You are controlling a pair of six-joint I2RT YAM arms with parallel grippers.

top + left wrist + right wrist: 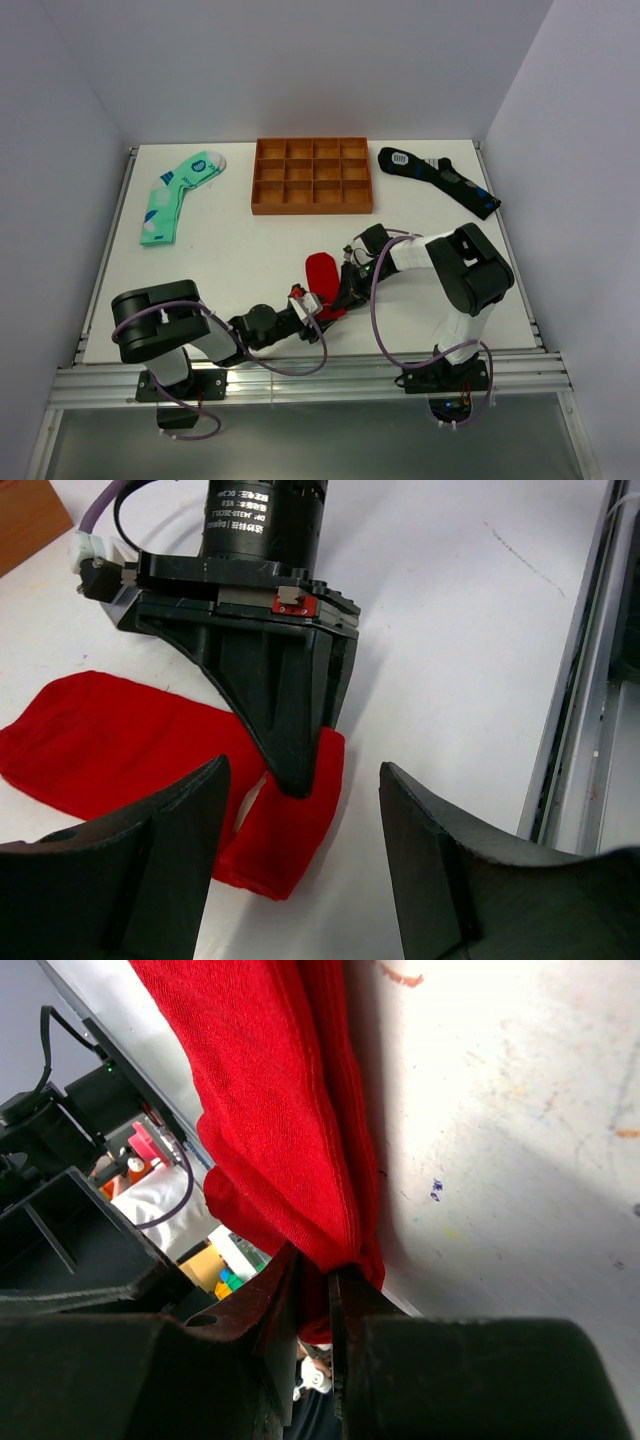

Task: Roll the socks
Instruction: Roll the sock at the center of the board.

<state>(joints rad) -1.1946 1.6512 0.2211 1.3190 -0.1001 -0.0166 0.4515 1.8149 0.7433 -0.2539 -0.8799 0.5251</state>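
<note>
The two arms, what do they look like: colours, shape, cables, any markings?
Both the left arm and the right arm have bulky black joints, white link covers and a looping purple cable. The jaws are matt black, wedge-shaped plastic. A white-print label and a small red tab mark the right arm's wrist.

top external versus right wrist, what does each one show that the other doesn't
Only top external: the green sock, the dark sock and the wooden tray. Only right wrist: the right gripper closed on a fold of the red sock, seen close up. Both: the red sock lying on the white table.
</note>
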